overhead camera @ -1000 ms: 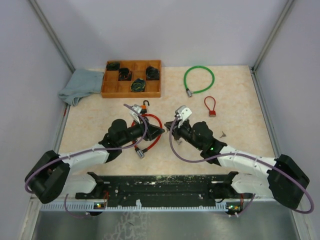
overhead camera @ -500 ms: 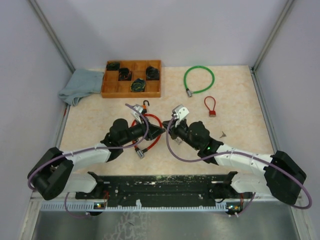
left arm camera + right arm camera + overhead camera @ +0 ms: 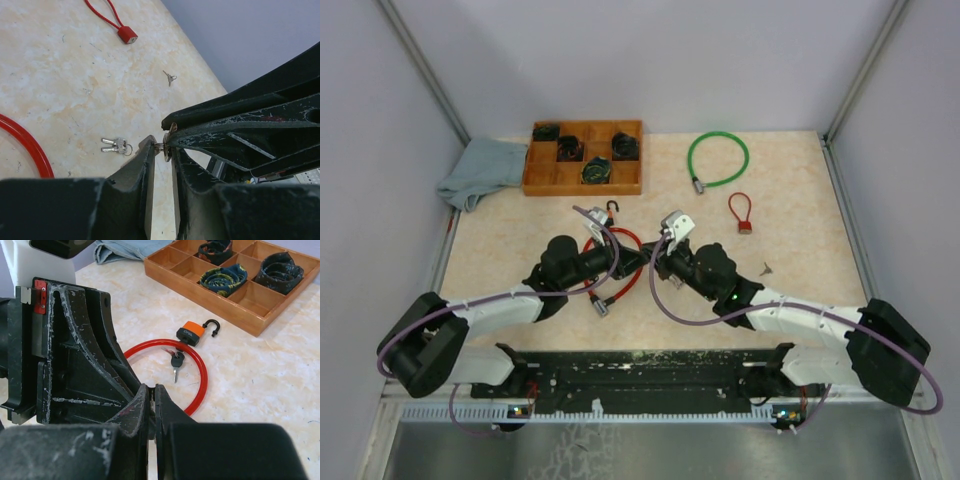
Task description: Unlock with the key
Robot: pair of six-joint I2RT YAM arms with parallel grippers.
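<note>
My right claw was pressed together, tips shut on a small silvery metal piece. It looked key-like with a ring, but was too small for me to be sure. The left claw met it tip to tip above the middle of the table. Its fingers stood a narrow slit apart with that same piece at their ends. I couldn't tell whether they gripped it or only touched it.

The orange padlock lay on the table beyond the claws, against the far outside of the red cable loop. Its shackle showed as a hook with one end free. There was a dark label with lettering on the orange body, not readable at this size. A black-headed key lay flat just inside the loop, its head beside the padlock.

A pair of silver keys on a ring lay on the table just beside the left fingertips.

Off to the right lay a small key, a red cable lock and a green cable lock, all well apart.

At the back left sat a wooden tray with dark rolls in some compartments. A blue-grey cloth touched its left end. I saw no other writing I could read.
</note>
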